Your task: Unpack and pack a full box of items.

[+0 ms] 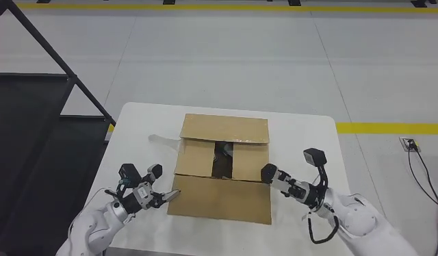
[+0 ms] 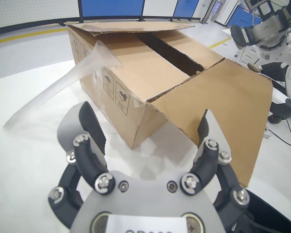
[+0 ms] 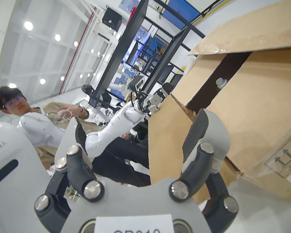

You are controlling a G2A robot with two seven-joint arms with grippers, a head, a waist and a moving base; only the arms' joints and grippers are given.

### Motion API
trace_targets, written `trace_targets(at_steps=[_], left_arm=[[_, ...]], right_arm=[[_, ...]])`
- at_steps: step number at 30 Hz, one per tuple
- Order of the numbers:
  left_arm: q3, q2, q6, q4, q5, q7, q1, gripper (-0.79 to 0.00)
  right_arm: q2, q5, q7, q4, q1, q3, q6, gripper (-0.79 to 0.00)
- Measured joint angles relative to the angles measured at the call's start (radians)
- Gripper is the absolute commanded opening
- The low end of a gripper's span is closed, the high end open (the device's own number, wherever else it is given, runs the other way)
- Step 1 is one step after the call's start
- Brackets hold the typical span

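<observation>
A brown cardboard box (image 1: 198,159) stands mid-table, its inner flaps nearly flat with a dark gap (image 1: 222,160) between them. A white-capped item (image 3: 220,82) shows inside the gap. The front flap (image 1: 219,200) lies folded out toward me and the back flap (image 1: 226,127) leans low over the inner flaps. My left gripper (image 1: 163,184) is open at the front flap's left corner, one pad (image 2: 206,127) against the flap's edge (image 2: 223,112). My right gripper (image 1: 270,176) is open at the flap's right corner, and the flap's edge (image 3: 160,146) lies between its fingers.
A strip of clear tape (image 2: 63,81) trails from the box's left side onto the white table (image 1: 301,139). A black frame (image 1: 68,85) stands beyond the table's left edge. Bare tabletop lies on both sides of the box.
</observation>
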Motion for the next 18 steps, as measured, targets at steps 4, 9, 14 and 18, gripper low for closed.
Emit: trace_targets(at_steps=[4,9,14,18], left_arm=[[0.016,-0.001,0.038,0.012,0.007,-0.004,-0.008,0.000],[0.023,-0.001,0.048,0.013,0.006,-0.004,-0.011,0.000],[0.023,-0.001,0.047,0.013,0.006,-0.004,-0.011,0.000],[0.023,-0.001,0.047,0.013,0.006,-0.004,-0.010,0.000]], right_arm=[[-0.001,0.001,-0.006,0.001,0.001,0.000,0.011,0.000],[-0.001,0.000,-0.005,0.001,0.001,0.001,0.010,0.000],[0.004,-0.065,-0.087,-0.058,-0.067,0.040,0.056,0.000],[-0.001,0.092,-0.024,-0.043,-0.059,0.046,0.131,0.000]])
